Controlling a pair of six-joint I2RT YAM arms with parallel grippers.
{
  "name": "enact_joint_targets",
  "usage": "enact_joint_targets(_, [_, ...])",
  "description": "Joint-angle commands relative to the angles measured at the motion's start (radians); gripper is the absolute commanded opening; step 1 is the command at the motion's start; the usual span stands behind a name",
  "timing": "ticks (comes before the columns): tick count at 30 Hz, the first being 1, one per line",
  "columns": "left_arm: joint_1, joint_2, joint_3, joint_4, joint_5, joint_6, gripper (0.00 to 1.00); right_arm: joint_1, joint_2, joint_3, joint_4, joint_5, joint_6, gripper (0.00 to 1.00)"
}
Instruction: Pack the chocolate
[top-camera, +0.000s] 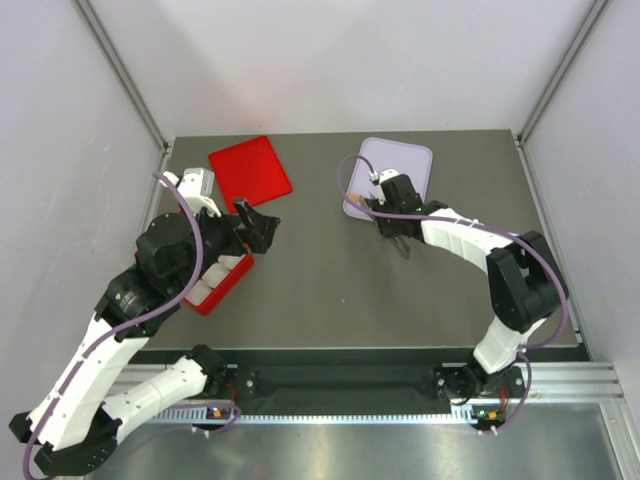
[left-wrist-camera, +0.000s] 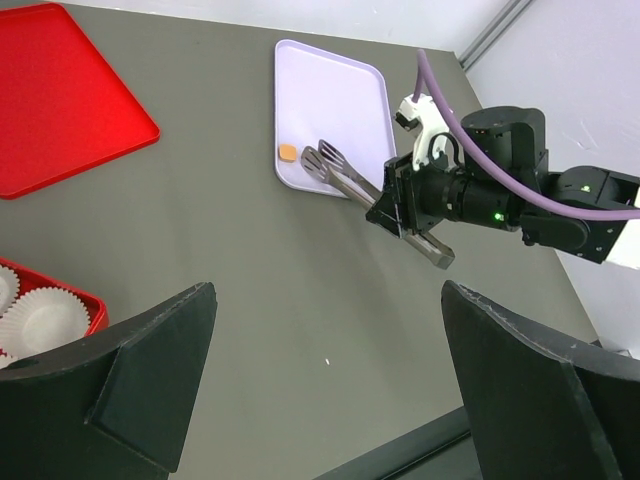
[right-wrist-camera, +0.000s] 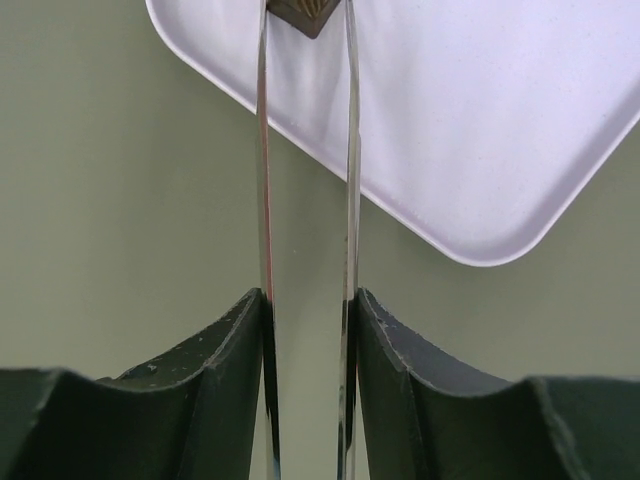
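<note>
My right gripper (top-camera: 386, 216) (right-wrist-camera: 305, 300) is shut on a pair of metal tongs (right-wrist-camera: 262, 200) (left-wrist-camera: 345, 178). The tongs point at the near-left corner of a lavender tray (top-camera: 405, 160) (left-wrist-camera: 340, 100) (right-wrist-camera: 480, 120). One small tan chocolate (left-wrist-camera: 288, 152) (top-camera: 352, 203) lies in that corner, just beside the tong tips. In the right wrist view a brown piece (right-wrist-camera: 305, 12) shows between the two tong arms at the top edge; whether they touch it I cannot tell. My left gripper (top-camera: 262, 228) (left-wrist-camera: 328, 290) hangs open over bare table, nothing between its fingers.
A red box (top-camera: 222, 280) (left-wrist-camera: 90, 300) with white fluted paper cups (left-wrist-camera: 45, 315) sits under my left arm. A flat red lid (top-camera: 250, 170) (left-wrist-camera: 60, 90) lies at the back left. White walls enclose the table on three sides.
</note>
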Motion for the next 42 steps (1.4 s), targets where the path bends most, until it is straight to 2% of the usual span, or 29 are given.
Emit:
enact_joint_targets(1, [0.001, 0.005, 0.015, 0.044, 0.000, 0.004, 0.99, -0.014, -0.082, 0.031, -0.006, 0.030, 0.020, 0.36])
enact_joint_targets(12, [0.002, 0.011, 0.055, 0.035, -0.003, 0.016, 0.99, -0.012, -0.137, 0.037, -0.009, 0.021, 0.046, 0.35])
enact_joint_targets(20, [0.002, 0.025, 0.170, -0.009, -0.034, 0.050, 0.99, 0.026, -0.172, 0.071, -0.006, -0.046, 0.113, 0.34])
enact_joint_targets(28, [0.002, -0.006, 0.277, -0.022, -0.031, 0.052, 0.99, 0.210, -0.128, 0.183, 0.031, -0.054, 0.178, 0.34])
enact_joint_targets(35, [0.002, -0.032, 0.268, -0.020, -0.046, 0.047, 0.99, 0.439, 0.041, 0.345, 0.055, -0.019, 0.199, 0.34])
enact_joint_targets(42, [0.002, -0.044, 0.264, -0.034, -0.046, 0.050, 0.99, 0.542, 0.135, 0.465, 0.040, -0.028, 0.189, 0.34])
